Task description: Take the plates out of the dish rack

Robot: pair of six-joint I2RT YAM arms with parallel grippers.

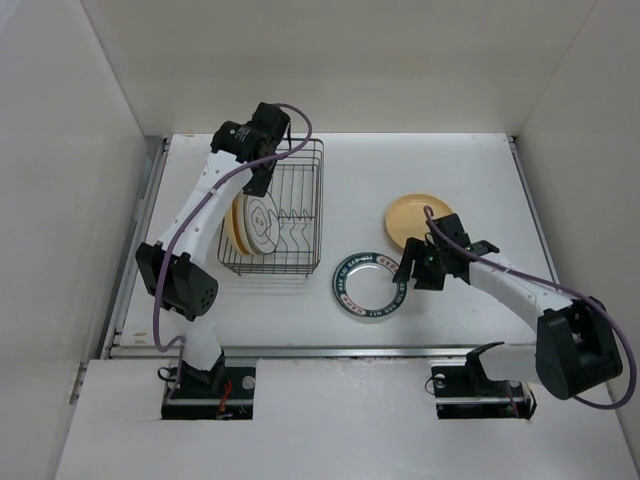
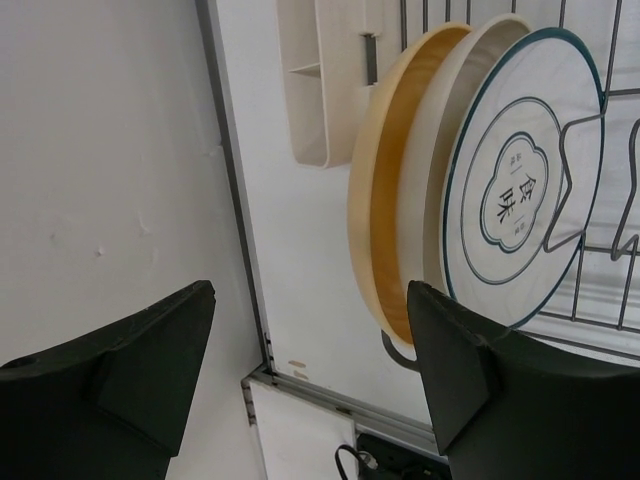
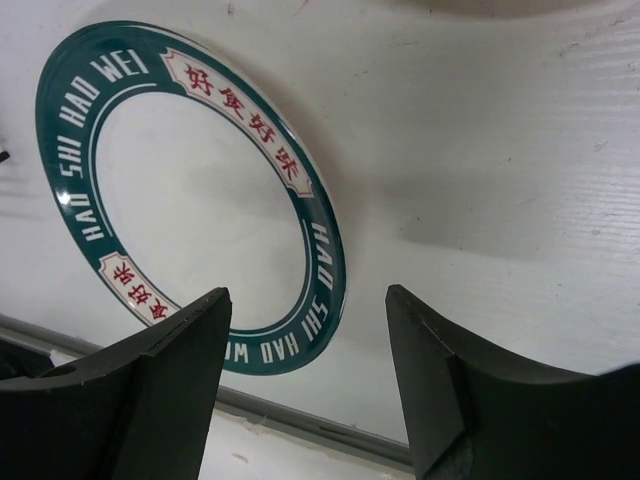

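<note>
The dish rack (image 1: 300, 205) stands at the table's left. Upright in its left end are a tan plate (image 2: 385, 200), a cream plate (image 2: 440, 160) and a white plate with teal rings (image 2: 520, 190). My left gripper (image 1: 256, 182) hangs open over them, one finger (image 2: 450, 360) in front of the plates' lower edge, the gap (image 2: 310, 350) holding nothing. A white plate with a dark teal rim (image 3: 325, 260) lies flat on the table (image 1: 368, 285). My right gripper (image 3: 308, 330) stands open just above its right edge (image 1: 408, 272), empty.
A tan plate (image 1: 418, 218) lies flat on the table behind the right gripper. The white side wall (image 2: 110, 180) is close on the left of the rack. The table's metal front rail (image 3: 300, 420) runs near the teal-rimmed plate.
</note>
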